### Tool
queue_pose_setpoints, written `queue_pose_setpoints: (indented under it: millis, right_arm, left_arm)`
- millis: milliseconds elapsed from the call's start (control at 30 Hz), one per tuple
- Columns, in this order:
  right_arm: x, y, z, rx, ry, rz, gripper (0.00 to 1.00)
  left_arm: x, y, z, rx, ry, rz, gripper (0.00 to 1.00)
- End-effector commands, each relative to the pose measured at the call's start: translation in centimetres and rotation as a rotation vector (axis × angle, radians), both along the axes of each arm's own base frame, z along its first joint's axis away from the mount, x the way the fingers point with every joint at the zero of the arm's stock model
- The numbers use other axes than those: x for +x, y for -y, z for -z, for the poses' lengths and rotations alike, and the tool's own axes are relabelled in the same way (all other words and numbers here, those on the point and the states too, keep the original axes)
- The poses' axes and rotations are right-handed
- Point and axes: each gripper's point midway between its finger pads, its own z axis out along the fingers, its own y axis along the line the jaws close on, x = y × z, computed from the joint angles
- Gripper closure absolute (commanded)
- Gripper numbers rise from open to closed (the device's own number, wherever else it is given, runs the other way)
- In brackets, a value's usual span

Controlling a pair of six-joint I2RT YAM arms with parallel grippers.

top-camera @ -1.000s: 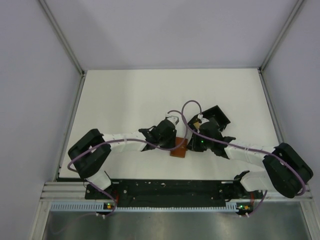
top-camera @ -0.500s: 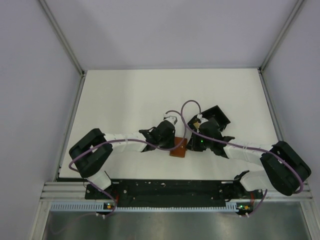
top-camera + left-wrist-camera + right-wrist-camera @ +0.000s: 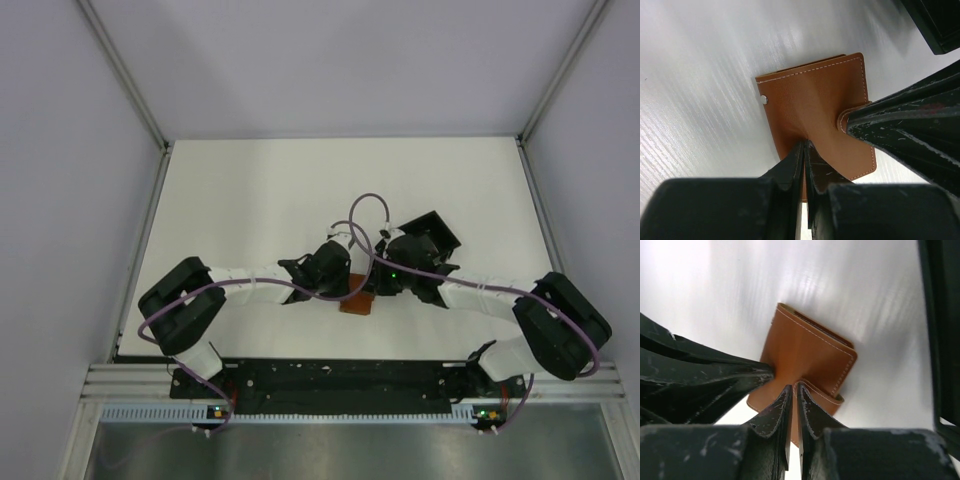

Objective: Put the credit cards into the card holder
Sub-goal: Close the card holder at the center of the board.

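White desk [image 3: 250,190], grey walls | flat brown leather card holder [image 3: 815,105] lies shut at frame centre | left hand [image 3: 804,150] clenched on its near edge, right hand [image 3: 794,390] clenched at its closing tab | risk: opposed pulls wrinkle the leather, or a thin pinch slips | credit cards not in view

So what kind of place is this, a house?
Probably a robot test booth, not a house: a white table, plain grey walls, and a left arm and right arm bolted at its edge.
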Motion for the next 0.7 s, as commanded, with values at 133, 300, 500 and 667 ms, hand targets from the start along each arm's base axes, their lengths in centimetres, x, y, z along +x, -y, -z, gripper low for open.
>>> queue_pose_setpoints:
  millis: [133,300,500,667]
  right_arm:
    - [0.8,-1.1,-0.1,-0.035,0.025,-0.006,0.94]
    - [1.0,-1.0,-1.2,-0.005,0.074,-0.008,0.94]
    - [1.9,-1.0,-5.1,0.043,0.179,-0.009,0.91]
    - [1.0,1.1,-2.2,-0.067,0.088,0.031,0.93]
  left_arm:
    - [-0.7,-1.3,2.2,0.061,-0.034,-0.008,0.94]
    - [-0.6,-1.4,2.1,0.064,-0.030,-0.017,0.94]
    - [-0.5,-1.6,2.1,0.070,-0.028,-0.020,0.95]
    - [-0.5,-1.6,2.0,0.072,-0.025,-0.023,0.95]
